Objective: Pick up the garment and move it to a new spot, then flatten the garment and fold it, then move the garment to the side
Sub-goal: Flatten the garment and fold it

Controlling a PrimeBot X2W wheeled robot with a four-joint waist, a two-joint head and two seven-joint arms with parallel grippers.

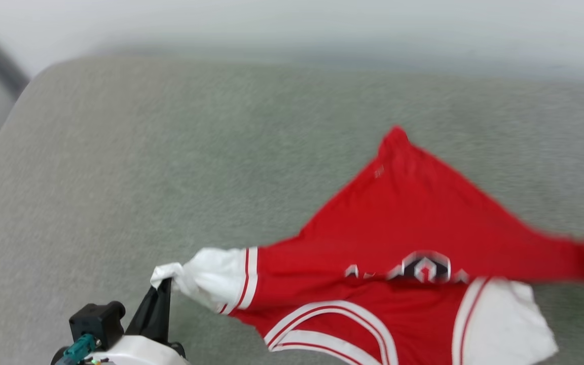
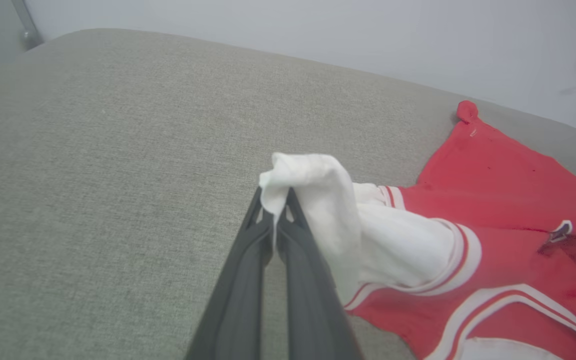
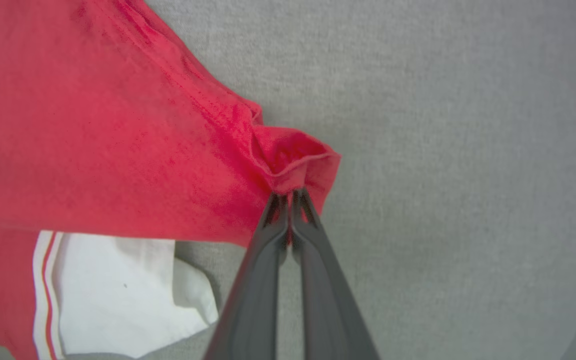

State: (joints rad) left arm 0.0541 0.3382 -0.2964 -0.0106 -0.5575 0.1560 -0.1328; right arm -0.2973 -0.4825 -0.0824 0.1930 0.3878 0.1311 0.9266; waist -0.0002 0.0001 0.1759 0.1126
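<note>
Head view showed the garment (image 1: 403, 223) lying on the grey cushion (image 1: 170, 152), pulled taut between my two grippers; my left gripper (image 2: 275, 207) was pinched tight on its white sleeve (image 2: 328, 200); my right gripper (image 3: 290, 197) was clamped on a red corner (image 3: 298, 155).
</note>
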